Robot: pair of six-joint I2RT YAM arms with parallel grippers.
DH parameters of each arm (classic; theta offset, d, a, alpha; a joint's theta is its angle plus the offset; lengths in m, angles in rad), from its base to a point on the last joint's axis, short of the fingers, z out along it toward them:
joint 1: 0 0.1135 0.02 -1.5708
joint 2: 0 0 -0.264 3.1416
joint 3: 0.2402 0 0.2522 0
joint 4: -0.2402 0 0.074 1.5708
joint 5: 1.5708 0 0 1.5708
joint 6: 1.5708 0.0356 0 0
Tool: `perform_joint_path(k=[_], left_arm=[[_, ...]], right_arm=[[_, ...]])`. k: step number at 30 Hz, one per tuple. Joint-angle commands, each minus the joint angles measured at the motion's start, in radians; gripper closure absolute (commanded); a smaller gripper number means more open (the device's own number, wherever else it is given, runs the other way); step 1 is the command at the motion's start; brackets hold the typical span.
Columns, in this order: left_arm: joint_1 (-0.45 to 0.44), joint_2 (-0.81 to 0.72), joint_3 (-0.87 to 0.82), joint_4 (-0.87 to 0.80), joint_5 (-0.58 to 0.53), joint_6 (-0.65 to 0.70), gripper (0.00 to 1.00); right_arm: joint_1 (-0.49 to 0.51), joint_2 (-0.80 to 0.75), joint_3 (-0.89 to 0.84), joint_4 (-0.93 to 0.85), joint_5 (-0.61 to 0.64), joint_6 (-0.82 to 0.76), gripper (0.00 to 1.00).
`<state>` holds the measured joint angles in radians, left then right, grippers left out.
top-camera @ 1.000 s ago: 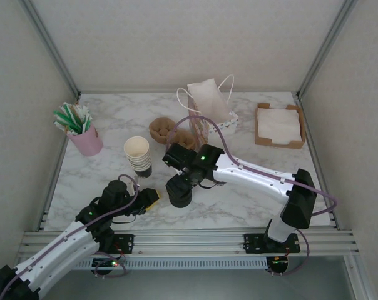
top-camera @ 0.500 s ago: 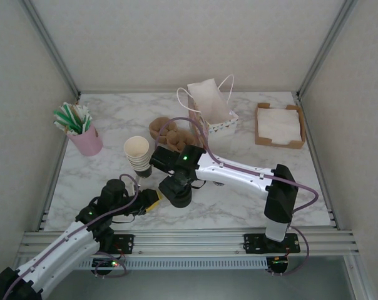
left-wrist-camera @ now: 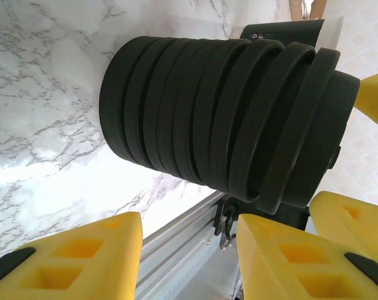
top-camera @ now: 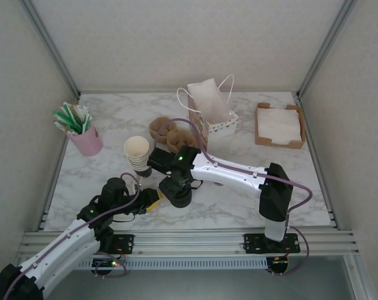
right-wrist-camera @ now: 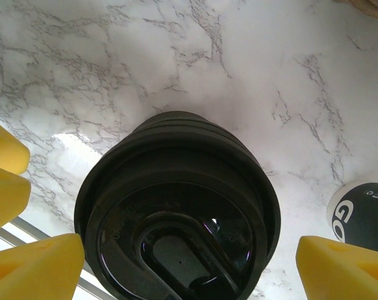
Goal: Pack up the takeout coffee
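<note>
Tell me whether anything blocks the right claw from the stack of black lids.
Nothing visible does. The right claw straddles the stack of black lids, with its yellow fingers on either side of it.

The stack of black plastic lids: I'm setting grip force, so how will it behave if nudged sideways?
The stack of black plastic lids is probably light, being thin mouldings. Its upper lids sit askew with gaps, so a nudge would likely shear them off rather than shift it whole. On the glossy marble table its base may slide easily.
</note>
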<state>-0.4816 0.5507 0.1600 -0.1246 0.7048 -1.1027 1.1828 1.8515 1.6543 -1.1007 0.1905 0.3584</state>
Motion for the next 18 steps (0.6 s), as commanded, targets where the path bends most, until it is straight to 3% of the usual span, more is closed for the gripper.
perform_joint_path(k=[1, 18], left_arm=[[0.011, 0.002, 0.0, 0.042, 0.024, 0.02, 0.57], [0.012, 0.046, 0.016, 0.079, 0.026, 0.021, 0.6]], right_arm=[[0.01, 0.017, 0.013, -0.019, 0.016, 0.019, 0.12], [0.008, 0.025, -0.006, -0.001, -0.004, 0.02, 0.16]])
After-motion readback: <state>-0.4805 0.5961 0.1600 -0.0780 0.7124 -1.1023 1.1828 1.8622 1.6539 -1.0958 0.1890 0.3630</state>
